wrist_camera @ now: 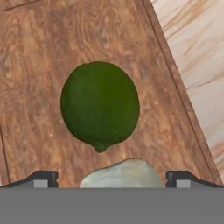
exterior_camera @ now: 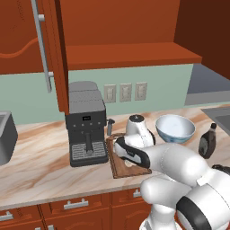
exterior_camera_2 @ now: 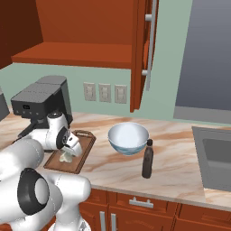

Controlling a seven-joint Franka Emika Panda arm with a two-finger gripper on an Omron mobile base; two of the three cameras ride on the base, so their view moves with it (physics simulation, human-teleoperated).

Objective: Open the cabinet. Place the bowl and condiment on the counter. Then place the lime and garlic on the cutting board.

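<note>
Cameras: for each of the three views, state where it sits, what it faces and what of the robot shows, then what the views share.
Left base view: behind the arm on its left, facing the counter and the open cabinet; the white arm rises at lower right.
Right base view: behind on the right, facing the bowl and condiment; the arm rises at lower left.
Hand view: on the hand, looking down at the lime and garlic on the cutting board; both jaws' tips show.
Shared: the cutting board.
</note>
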